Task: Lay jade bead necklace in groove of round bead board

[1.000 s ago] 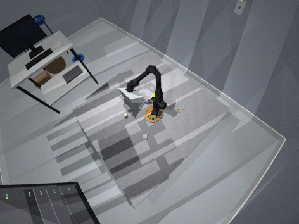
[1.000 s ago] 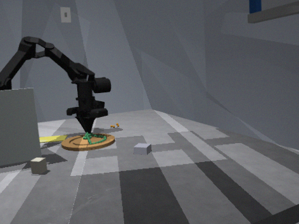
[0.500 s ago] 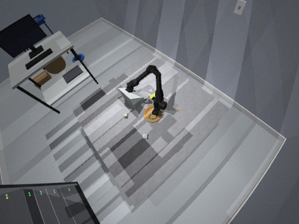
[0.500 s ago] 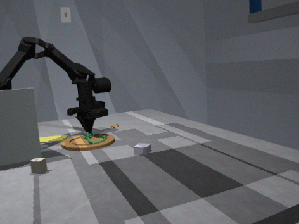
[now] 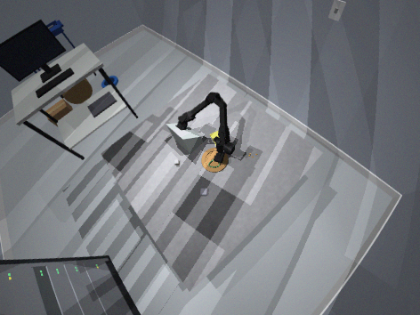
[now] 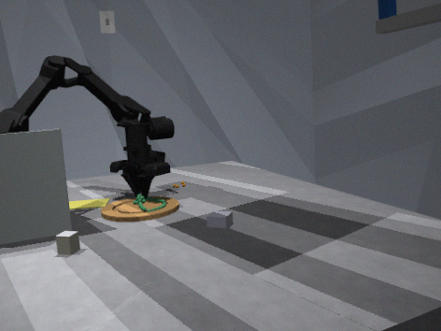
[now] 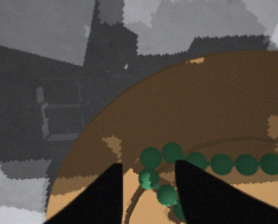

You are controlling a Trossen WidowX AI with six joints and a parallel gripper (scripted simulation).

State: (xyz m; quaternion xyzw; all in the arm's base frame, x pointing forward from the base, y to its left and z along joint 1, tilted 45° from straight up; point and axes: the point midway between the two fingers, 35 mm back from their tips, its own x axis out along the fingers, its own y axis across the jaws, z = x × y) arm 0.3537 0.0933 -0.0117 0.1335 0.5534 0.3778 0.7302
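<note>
See the hand [image 5: 219, 158] [image 6: 141, 196] [image 7: 148, 170] partly open, gripping nothing, low over the round bead board [image 5: 205, 160] [image 6: 112, 215] [image 7: 150, 100]. Find the jade bead necklace [image 5: 214, 167] [image 6: 164, 205] [image 7: 222, 164] on that board, bunched at the fingertips. In the wrist view, trace one run from there toward three o'clock, another toward five. Note a curved groove line [image 7: 240, 139] on the twelve o'clock side of the three o'clock run; can't tell about full seating. Probably best to clear the bunch first, then nudge beads toward twelve, without snagging.
</note>
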